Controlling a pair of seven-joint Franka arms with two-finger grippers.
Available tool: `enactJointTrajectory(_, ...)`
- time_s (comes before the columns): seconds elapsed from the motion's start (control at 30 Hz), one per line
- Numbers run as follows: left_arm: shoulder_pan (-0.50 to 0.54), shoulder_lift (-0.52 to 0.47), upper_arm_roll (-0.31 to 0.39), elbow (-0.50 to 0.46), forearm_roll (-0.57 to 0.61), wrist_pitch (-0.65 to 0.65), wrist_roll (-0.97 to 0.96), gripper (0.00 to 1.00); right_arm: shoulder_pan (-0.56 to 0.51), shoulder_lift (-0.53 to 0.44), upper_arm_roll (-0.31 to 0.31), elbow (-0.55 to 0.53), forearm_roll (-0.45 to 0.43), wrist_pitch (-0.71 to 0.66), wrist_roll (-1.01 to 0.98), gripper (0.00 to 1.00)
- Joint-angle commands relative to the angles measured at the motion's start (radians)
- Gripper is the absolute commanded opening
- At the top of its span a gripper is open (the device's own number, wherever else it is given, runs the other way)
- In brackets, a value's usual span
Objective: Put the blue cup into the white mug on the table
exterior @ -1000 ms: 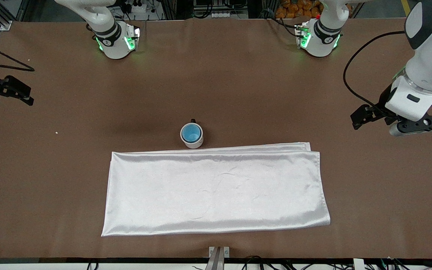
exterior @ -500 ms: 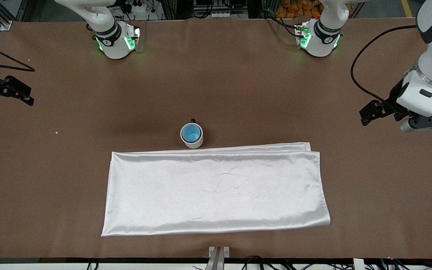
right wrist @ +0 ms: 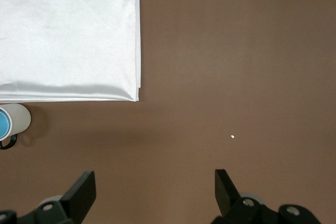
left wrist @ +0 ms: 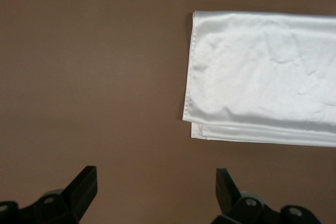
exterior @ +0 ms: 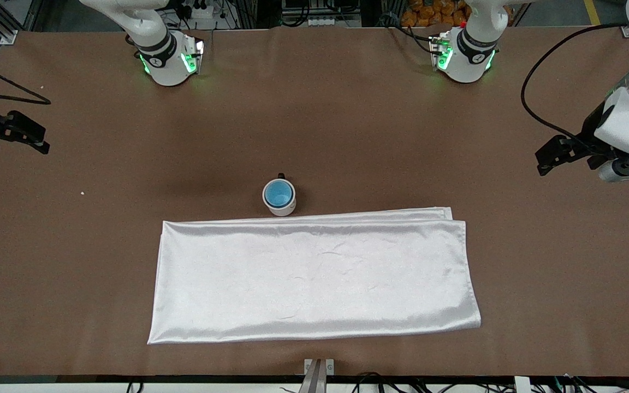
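The blue cup (exterior: 279, 192) sits inside the white mug (exterior: 283, 208), which stands upright on the brown table (exterior: 347, 125) with its black handle pointing toward the robots' bases. The right wrist view shows the mug (right wrist: 19, 118) with the blue cup (right wrist: 2, 123) at the picture's edge. My left gripper (exterior: 545, 161) is open and empty over bare table at the left arm's end (left wrist: 156, 182). My right gripper (exterior: 35, 134) is open and empty over bare table at the right arm's end (right wrist: 155, 182) and waits there.
A large shiny white folded cloth (exterior: 314, 278) lies just nearer to the front camera than the mug. It also shows in the left wrist view (left wrist: 262, 77) and the right wrist view (right wrist: 68, 35). A small white speck (right wrist: 232, 137) lies on the table.
My left arm has swung outward toward its end of the table and toward the robots' side, away from the cloth. The cup, mug and right arm have not moved.
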Motion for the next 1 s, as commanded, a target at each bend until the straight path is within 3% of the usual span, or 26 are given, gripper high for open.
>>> enactJointTrajectory(0.0,0.011,-0.011,-0.006,0.006,-0.011,-0.052,0.078,1.0,0.001,-0.009,-0.002,0.0,-0.004,-0.002,0.009,1.0)
enactJointTrajectory(0.97,0.028,-0.009,-0.007,0.024,-0.043,-0.078,0.109,1.0,-0.003,-0.006,-0.004,0.001,0.0,0.004,0.008,1.0)
